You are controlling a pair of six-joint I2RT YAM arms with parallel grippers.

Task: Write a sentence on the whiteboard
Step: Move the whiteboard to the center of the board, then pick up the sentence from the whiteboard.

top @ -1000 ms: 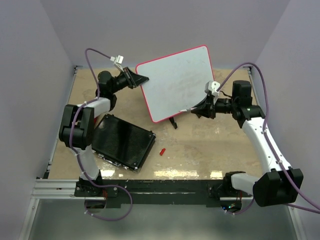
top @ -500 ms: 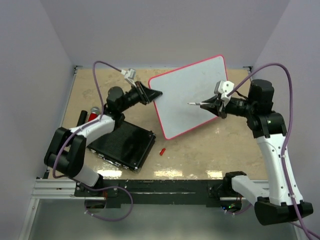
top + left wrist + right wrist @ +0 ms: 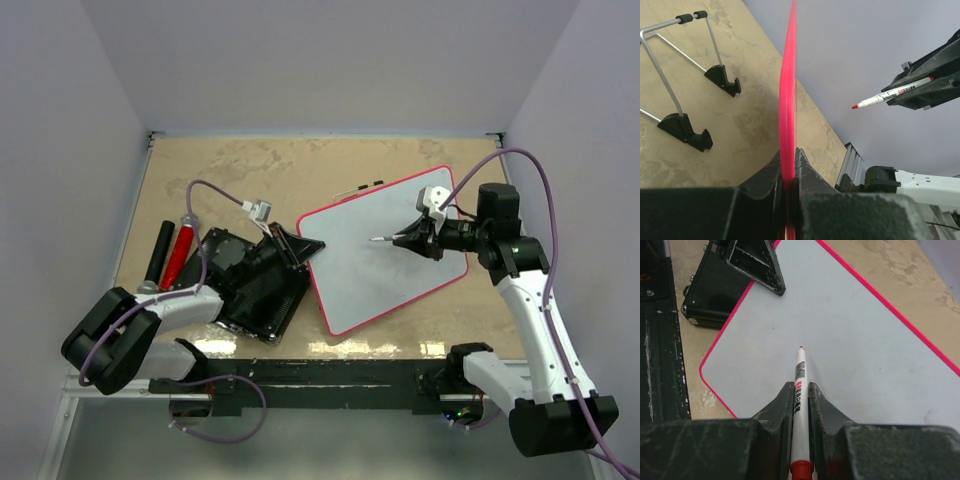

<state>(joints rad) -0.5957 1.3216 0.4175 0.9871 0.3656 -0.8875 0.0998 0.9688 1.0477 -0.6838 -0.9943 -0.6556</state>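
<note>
The whiteboard (image 3: 385, 250) has swung down lower, its edge clamped in the left gripper (image 3: 306, 245). The right gripper (image 3: 408, 240), clamped on a marker (image 3: 385, 239), hovers over its blank face.

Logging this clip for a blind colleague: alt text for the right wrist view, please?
The right gripper clamps a red-tipped marker, tip pointing at a blank whiteboard with a red rim. The left gripper pinches the board's far edge, near a black slab.
</note>
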